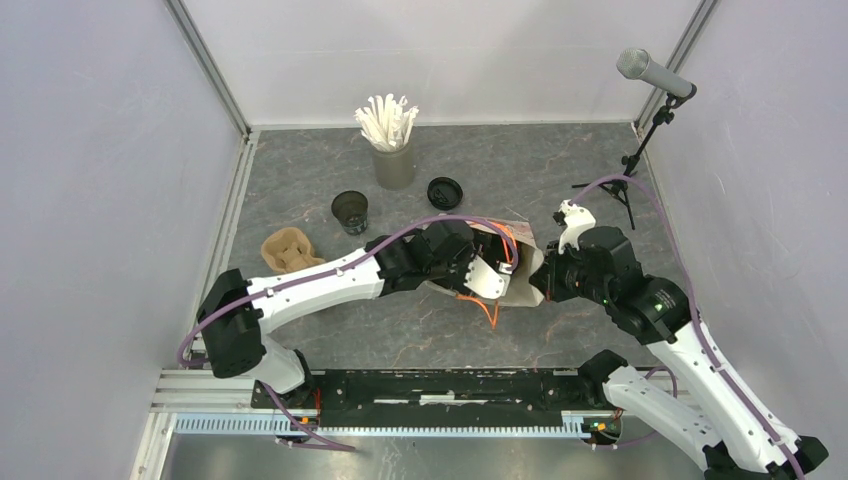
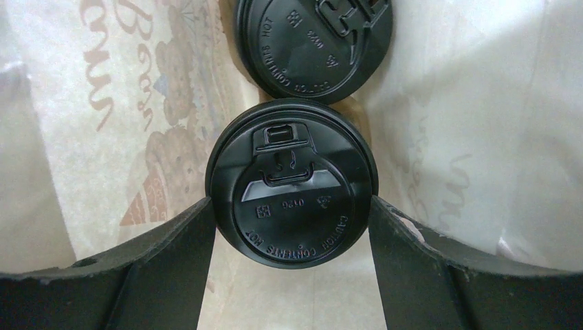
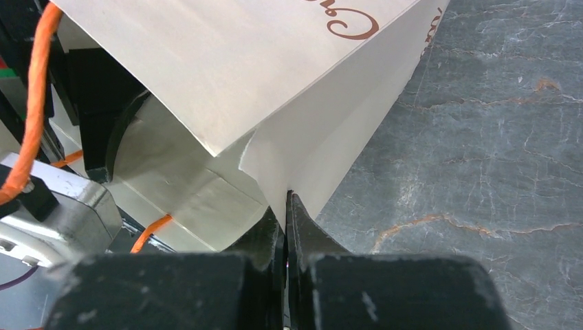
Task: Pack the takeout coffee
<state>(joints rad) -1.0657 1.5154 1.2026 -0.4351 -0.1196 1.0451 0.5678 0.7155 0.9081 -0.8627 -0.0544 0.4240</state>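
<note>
Grey tabletop (image 1: 560, 190): lidded cups (image 2: 292, 185) in bag (image 2: 82, 137)

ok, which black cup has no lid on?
The open cup standing on the table, left of the loose lid. Inside the paper bag, the near cup and far cup both wear lids.

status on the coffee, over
left gripper jaws on lidded cup, down in paper bag. right gripper jaws shut on bag edge. second lidded cup alongside.
</note>
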